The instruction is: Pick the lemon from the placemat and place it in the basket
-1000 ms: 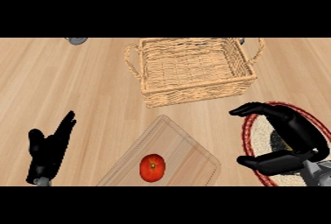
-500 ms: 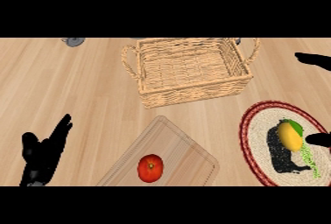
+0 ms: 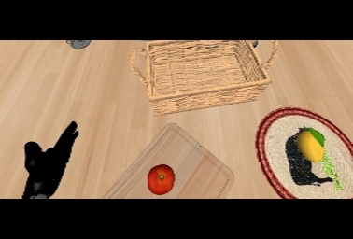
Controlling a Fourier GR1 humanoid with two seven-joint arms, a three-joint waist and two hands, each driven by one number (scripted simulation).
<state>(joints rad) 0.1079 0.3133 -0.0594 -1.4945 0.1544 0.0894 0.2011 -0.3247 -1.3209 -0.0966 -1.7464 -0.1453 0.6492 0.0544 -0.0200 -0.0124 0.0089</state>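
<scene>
A yellow oval lemon (image 3: 310,145), greenish along its upper right side, lies on the round woven placemat with a dark red rim (image 3: 270,122), right of that mat's centre; a dark shadow-like patch falls across the mat below and left of the fruit, and a pale green streak runs down the mat just beneath it, though what that streak is cannot be made out from this angle. The rectangular wicker basket with two looped handles (image 3: 205,100) stands up and to the left of the placemat, well apart from the lemon, its open mouth showing only its woven floor; nothing lies between fruit and basket but bare light wooden counter (image 3: 76,93). Left of the placemat rests a pale wooden cutting board with rounded corners (image 3: 193,158), set at a slant, with a red tomato (image 3: 160,179) on its lower part; a small grey object (image 3: 79,44), cut by the upper edge, sits far up and left of the basket. The black left hand (image 3: 45,165) rests far left of the placemat, fingers straight and pointing upward, thumb spread aside, holding nothing.
</scene>
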